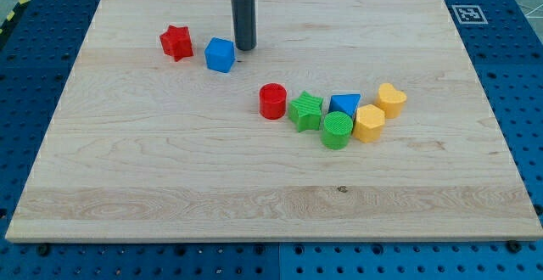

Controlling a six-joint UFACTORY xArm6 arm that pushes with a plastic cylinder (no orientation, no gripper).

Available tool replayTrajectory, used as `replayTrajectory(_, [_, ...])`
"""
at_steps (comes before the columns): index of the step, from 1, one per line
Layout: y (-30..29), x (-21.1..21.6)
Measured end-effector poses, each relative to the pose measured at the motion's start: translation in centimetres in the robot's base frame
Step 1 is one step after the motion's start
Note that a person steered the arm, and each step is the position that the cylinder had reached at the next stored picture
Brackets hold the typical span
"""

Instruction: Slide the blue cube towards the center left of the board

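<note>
The blue cube (pixel 220 55) sits on the wooden board (pixel 170 170) in its upper left part. A red star (pixel 176 42) lies just to the cube's left. My tip (pixel 244 48) rests on the board right next to the cube's right side, slightly above it in the view; I cannot tell if it touches the cube. The dark rod rises straight up out of the view's top.
A cluster lies right of the board's middle: a red cylinder (pixel 272 101), a green star (pixel 305 110), a green cylinder (pixel 337 130), a blue triangle (pixel 344 104), a yellow hexagon (pixel 369 123) and a yellow heart (pixel 391 99). A marker tag (pixel 468 13) sits past the top right corner.
</note>
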State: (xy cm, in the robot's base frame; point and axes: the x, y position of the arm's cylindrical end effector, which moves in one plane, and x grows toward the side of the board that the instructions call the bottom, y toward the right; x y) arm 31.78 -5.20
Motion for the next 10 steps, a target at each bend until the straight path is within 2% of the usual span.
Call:
replayTrajectory(1, [-2.9, -0.6])
replayTrajectory(2, [-4.5, 1.3])
replayTrajectory(3, [-4.6, 2.8])
replayTrajectory(4, [-3.5, 1.2])
replayTrajectory(5, [-0.4, 1.2])
replayTrajectory(6, [0.0, 4.3])
replayTrajectory(7, [-0.5, 6.0])
replayTrajectory(9, [-5.2, 6.0])
replayTrajectory(10, [-3.8, 6.4])
